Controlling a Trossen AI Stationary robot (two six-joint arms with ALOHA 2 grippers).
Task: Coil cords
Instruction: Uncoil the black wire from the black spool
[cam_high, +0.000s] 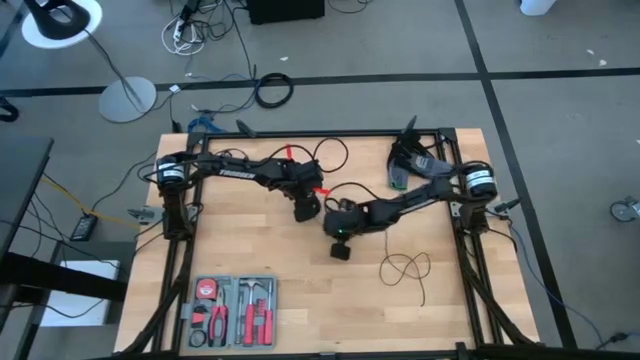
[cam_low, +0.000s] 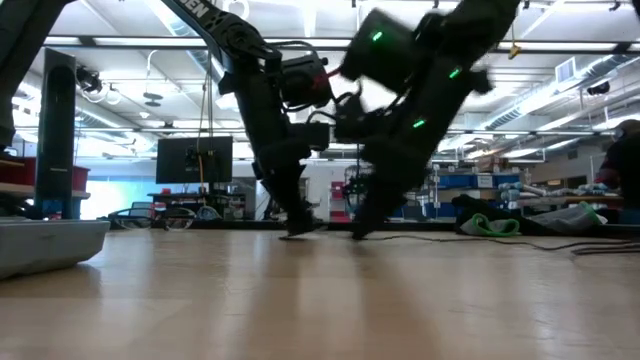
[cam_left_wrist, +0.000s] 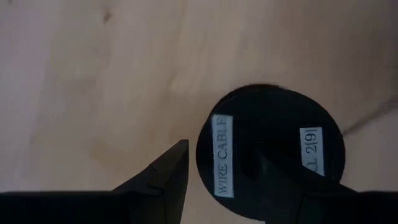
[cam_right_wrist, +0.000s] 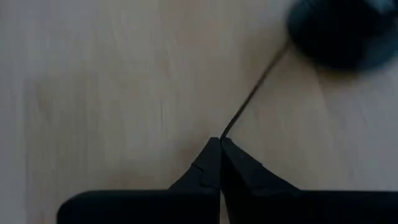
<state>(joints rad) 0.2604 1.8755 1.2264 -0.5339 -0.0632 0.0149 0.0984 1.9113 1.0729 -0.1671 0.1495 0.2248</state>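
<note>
On the round black puck (cam_left_wrist: 268, 149) between my left fingers (cam_left_wrist: 171, 171) I read two white labels: "WIRE CABLE" nearer one finger, and a partly hidden one showing "2[9]" by the other

Even overhead light, bright ceiling strips in the low view; wrist views soft, arms motion-blurred.

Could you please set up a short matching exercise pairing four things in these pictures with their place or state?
Things:
1. left gripper
2. right gripper
3. puck
4. tool tray

Places or states:
A. bears white labels
B. front left of the table
C. shut on the cord
D. fingers astride the puck

Pairs: 1-D, 2-C, 3-A, 4-B
</note>
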